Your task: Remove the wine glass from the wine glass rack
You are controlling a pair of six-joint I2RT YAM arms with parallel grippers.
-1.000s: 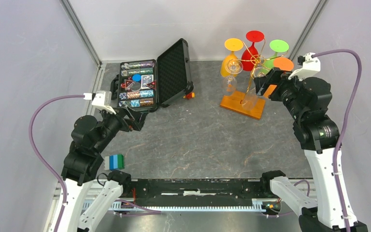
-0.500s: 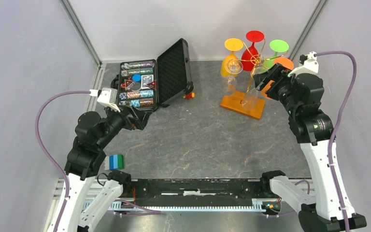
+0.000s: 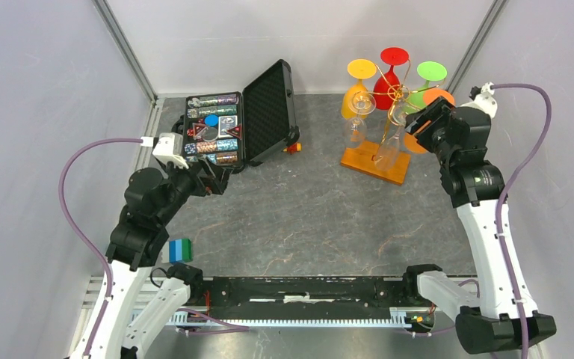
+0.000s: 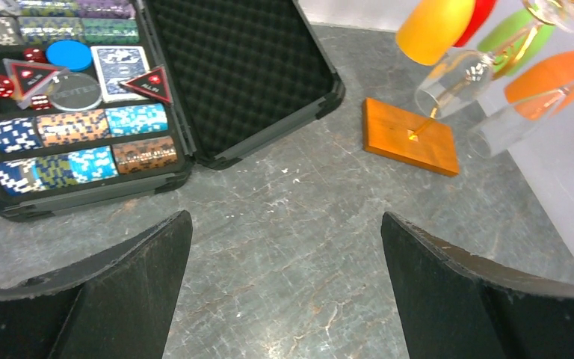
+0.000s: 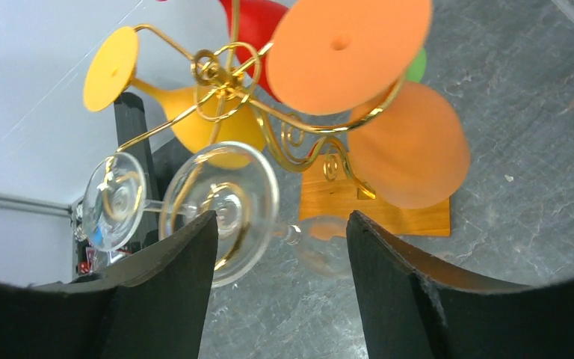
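Observation:
The wine glass rack (image 3: 397, 94) is a gold wire stand on an orange-brown wooden base (image 3: 374, 161) at the back right. Yellow (image 3: 359, 81), red (image 3: 392, 72), green (image 3: 430, 73) and orange (image 3: 438, 98) glasses hang upside down from it, plus two clear ones. My right gripper (image 3: 417, 123) sits at the rack's right side, open. In the right wrist view a clear wine glass (image 5: 222, 203) hangs on the wire (image 5: 291, 139), its stem lying across the gap just beyond my right gripper (image 5: 282, 215). My left gripper (image 4: 284, 217) is open and empty over bare table.
An open black foam-lined case (image 3: 267, 112) with poker chips and cards (image 4: 82, 134) stands at the back left, just beyond the left gripper (image 3: 213, 180). A blue-green block (image 3: 180, 249) lies beside the left arm. Grey walls close in the table on three sides.
The right gripper has come down a little beside the rack, and its jaws have narrowed. The left arm has crept forward toward the case.

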